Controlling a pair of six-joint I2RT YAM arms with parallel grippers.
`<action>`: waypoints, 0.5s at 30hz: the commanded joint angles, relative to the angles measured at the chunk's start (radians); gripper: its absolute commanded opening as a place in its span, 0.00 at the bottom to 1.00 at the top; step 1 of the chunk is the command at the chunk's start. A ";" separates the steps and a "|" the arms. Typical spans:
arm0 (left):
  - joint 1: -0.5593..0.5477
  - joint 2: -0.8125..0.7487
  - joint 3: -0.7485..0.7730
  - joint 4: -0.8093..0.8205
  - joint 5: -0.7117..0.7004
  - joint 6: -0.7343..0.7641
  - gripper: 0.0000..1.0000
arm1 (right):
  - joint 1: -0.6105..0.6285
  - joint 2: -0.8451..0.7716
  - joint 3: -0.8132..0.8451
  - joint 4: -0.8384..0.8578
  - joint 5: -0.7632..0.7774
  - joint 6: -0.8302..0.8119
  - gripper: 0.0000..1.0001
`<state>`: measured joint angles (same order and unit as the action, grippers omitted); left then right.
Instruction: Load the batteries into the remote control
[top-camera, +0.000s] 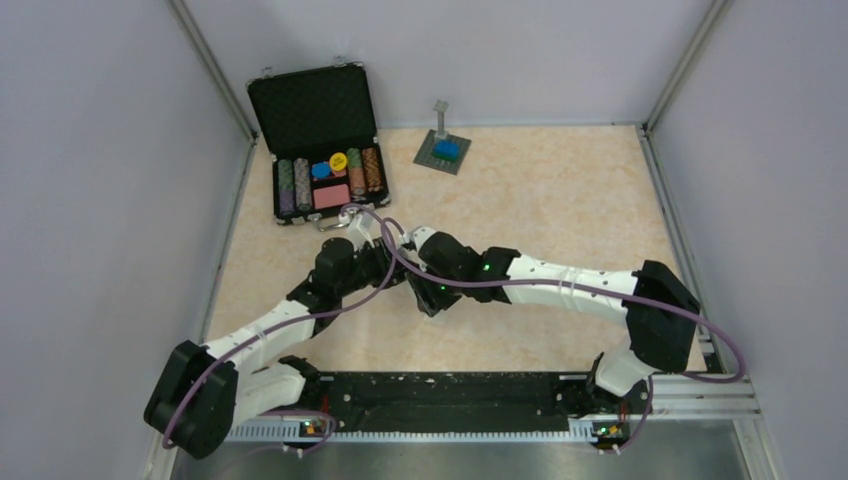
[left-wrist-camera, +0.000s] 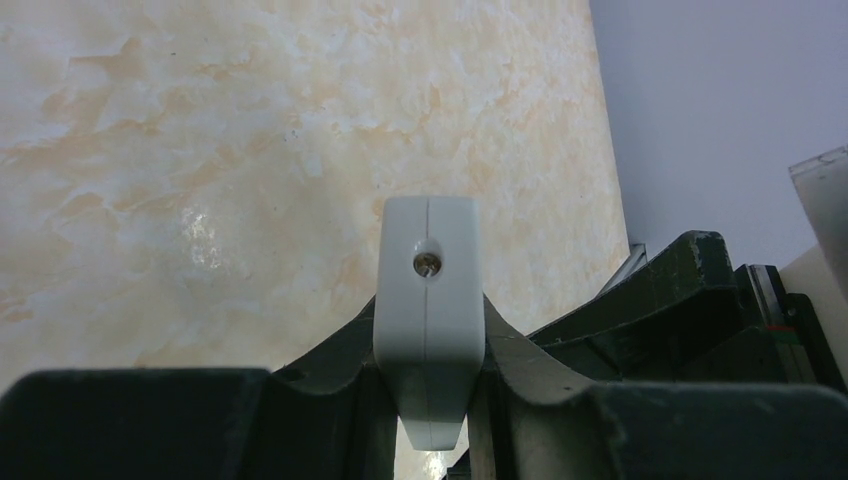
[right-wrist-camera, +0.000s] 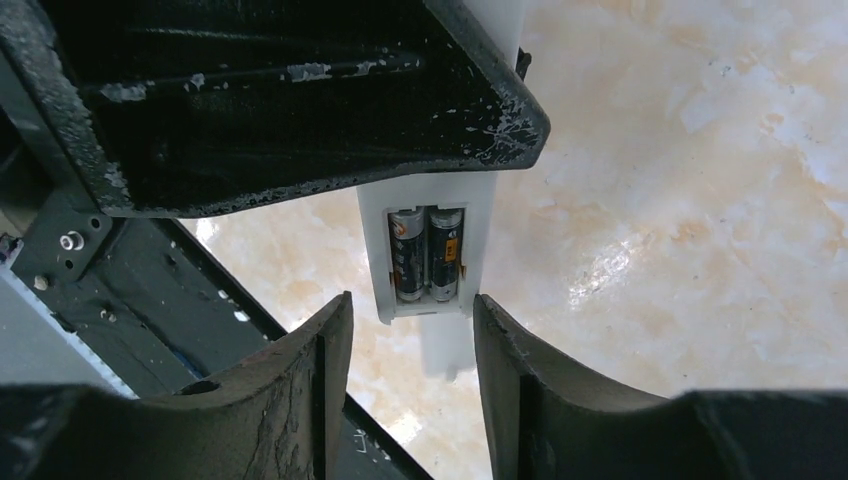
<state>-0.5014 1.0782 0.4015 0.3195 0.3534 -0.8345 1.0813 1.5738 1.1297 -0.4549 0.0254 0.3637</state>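
Left hand (left-wrist-camera: 428, 335) is clamping remote (left-wrist-camera: 428, 290); right hand (right-wrist-camera: 412, 345) is sitting open near batteries (right-wrist-camera: 428, 252). Probably light, stiff, slick: gripping mid-body looks best.

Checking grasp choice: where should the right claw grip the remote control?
Grip the remote control across its long side edges at the battery end, coming end-on. Its open bay exposes the batteries, so a front-to-back pinch would likely press them.

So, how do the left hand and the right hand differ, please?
The left hand is shut on the remote control; the right hand is open, gripping nothing. The left hand clamps its sides; the right hand sits at the end holding the batteries. Both are dark.
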 joint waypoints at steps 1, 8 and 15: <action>-0.003 0.004 0.052 0.019 -0.019 -0.012 0.00 | -0.007 -0.015 0.045 0.010 0.018 0.010 0.47; -0.001 0.017 0.057 -0.023 -0.062 0.022 0.00 | -0.019 -0.036 0.024 0.014 0.032 0.034 0.47; 0.010 -0.015 0.066 -0.154 -0.194 0.068 0.00 | -0.026 -0.081 -0.066 0.053 0.020 0.016 0.51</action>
<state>-0.4999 1.0969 0.4252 0.2306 0.2691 -0.8043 1.0645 1.5440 1.1084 -0.4461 0.0521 0.3882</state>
